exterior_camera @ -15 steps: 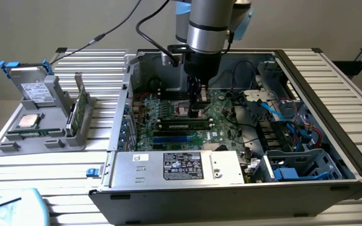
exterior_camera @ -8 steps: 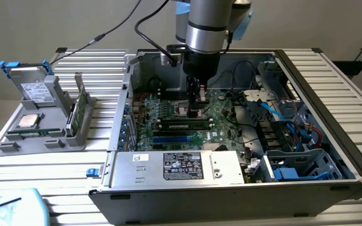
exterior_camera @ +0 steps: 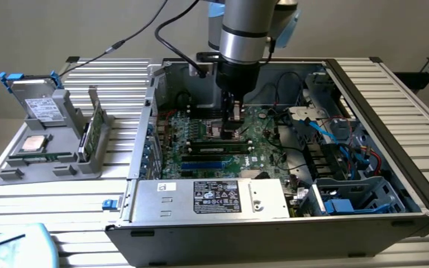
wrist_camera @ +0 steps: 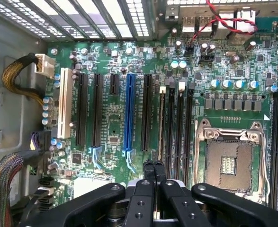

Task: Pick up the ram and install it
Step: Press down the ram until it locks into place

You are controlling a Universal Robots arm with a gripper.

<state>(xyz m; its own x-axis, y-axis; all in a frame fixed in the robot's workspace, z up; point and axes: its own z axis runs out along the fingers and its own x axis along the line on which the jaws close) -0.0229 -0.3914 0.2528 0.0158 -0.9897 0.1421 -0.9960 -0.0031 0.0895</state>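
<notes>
Grey metal computer case (exterior_camera: 393, 111) lies open on a slatted table (exterior_camera: 51, 201), its green motherboard (exterior_camera: 263, 142) facing up. Above the board hangs the gripper (exterior_camera: 234, 125), fingers pressed together and holding nothing, the empty processor socket (wrist_camera: 231, 161) beside its tips. Just under and ahead of it, the ram (exterior_camera: 216, 148) lies seated in a slot among the black memory slots (wrist_camera: 179, 132).

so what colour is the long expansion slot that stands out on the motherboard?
Blue; the long expansion slot sits among black ones on the green motherboard. Clearest in the wrist view.
</notes>
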